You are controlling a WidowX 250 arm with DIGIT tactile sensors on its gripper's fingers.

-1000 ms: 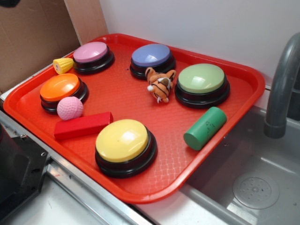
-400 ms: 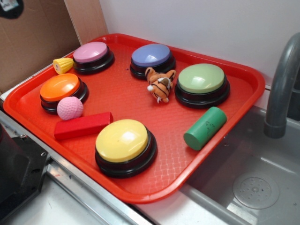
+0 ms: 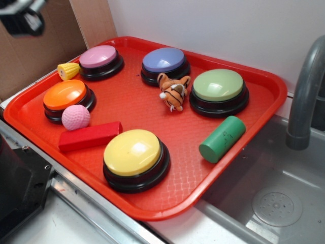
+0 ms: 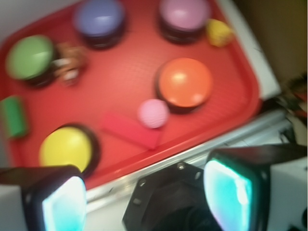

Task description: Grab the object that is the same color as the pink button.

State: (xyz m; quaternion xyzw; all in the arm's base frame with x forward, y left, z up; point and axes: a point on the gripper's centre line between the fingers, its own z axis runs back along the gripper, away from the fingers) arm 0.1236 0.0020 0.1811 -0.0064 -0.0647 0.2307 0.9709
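The small pink dimpled ball [image 3: 75,117] lies on the red tray [image 3: 152,107], touching the front of the orange button [image 3: 65,95] and just behind the red block [image 3: 90,135]. In the wrist view the ball [image 4: 153,113] shows mid-frame, blurred. The pink button [image 3: 99,57] stands at the tray's far left corner, and the pink button [image 4: 184,13] is at the top of the wrist view. My gripper [image 3: 23,18] hangs high at the top left, away from the tray. In the wrist view my gripper [image 4: 147,202] is open, with nothing between its fingers [image 4: 62,204].
Also on the tray are a yellow button [image 3: 133,152], a purple-blue button [image 3: 164,61], a green button [image 3: 219,86], a tiger toy [image 3: 173,91], a green cylinder [image 3: 222,139] and a yellow corn piece [image 3: 68,70]. A sink [image 3: 274,193] with a faucet [image 3: 304,96] lies right. A black base [image 3: 20,188] sits front left.
My gripper has come further into the exterior view at the top left corner. Everything on the tray stays where it was.
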